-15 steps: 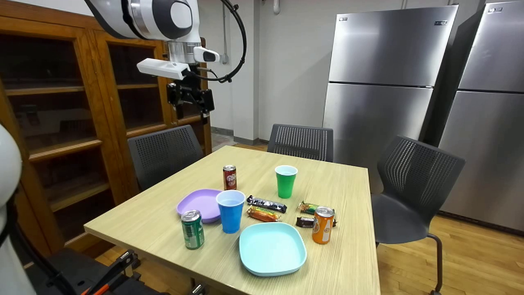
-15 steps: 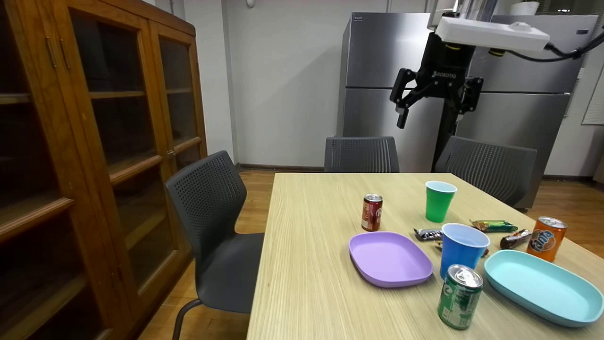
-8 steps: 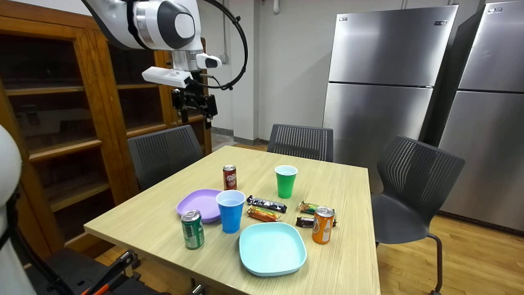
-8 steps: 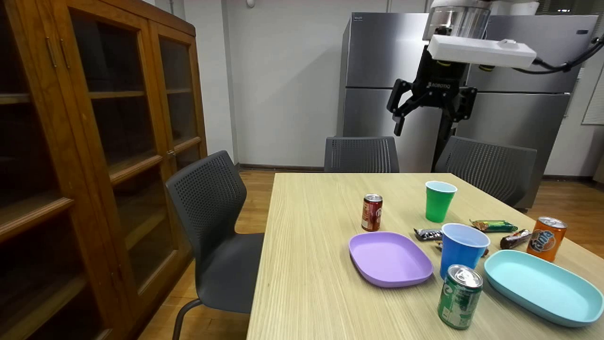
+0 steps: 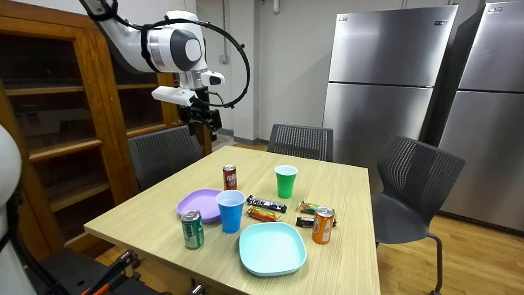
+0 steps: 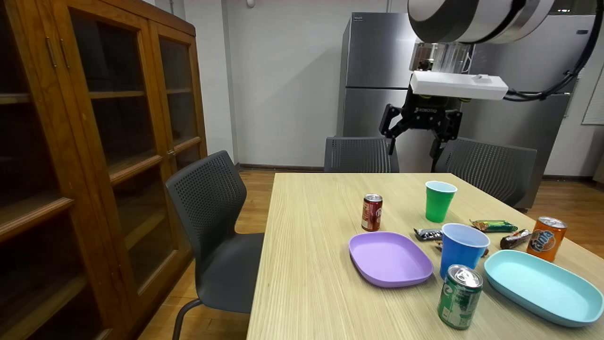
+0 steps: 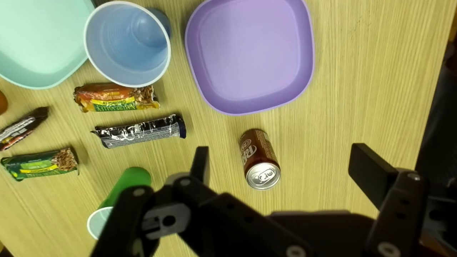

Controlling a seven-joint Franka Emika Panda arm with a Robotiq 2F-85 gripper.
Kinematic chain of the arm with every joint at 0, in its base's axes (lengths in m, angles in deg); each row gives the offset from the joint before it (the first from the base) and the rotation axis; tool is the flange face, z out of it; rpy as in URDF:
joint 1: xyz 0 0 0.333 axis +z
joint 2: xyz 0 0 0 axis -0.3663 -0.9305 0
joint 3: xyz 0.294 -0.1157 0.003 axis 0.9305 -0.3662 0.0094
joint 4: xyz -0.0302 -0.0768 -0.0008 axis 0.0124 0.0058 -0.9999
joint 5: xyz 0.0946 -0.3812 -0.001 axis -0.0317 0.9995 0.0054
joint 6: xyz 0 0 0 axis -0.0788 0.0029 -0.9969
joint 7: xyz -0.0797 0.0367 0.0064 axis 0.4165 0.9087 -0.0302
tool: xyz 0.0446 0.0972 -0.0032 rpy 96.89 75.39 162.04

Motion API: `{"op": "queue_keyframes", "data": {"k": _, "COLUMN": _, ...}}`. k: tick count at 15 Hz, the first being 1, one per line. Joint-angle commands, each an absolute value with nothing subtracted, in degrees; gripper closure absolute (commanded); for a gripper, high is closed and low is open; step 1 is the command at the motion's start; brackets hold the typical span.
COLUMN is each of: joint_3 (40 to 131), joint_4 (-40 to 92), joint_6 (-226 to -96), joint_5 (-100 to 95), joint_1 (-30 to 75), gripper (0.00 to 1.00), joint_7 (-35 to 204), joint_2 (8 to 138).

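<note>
Your fingers (image 7: 372, 174) spread, empty; dark-red cylindrical metal can (image 7: 257, 151) stands upright well below, between them in wrist view.

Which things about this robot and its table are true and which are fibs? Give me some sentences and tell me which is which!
1. The pincer is open. True.
2. The Dr Pepper can is lying on its side. False: it stands upright.
3. The blue cup is between the purple plate and the turquoise plate. True.
4. The green cup is upside down. False: its opening faces up.
5. The pincer is holding the Fanta can. False: it holds nothing, and the Fanta can stands on the table.
6. The pincer is above the table. True.
</note>
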State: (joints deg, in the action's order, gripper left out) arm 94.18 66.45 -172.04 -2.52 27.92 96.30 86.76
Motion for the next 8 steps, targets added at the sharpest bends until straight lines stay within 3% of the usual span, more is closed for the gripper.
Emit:
{"op": "queue_keyframes", "data": {"k": 1, "joint_3": 94.0, "joint_4": 62.4, "joint_6": -172.8, "joint_5": 0.4, "joint_1": 28.3, "gripper": 0.0, "joint_7": 100.3, "joint_2": 81.7}}
{"op": "queue_keyframes", "data": {"k": 8, "joint_3": 92.1, "joint_4": 55.3, "joint_6": -172.7, "joint_5": 2.1, "joint_1": 30.1, "gripper": 0.0, "joint_7": 102.0, "joint_2": 72.8}}
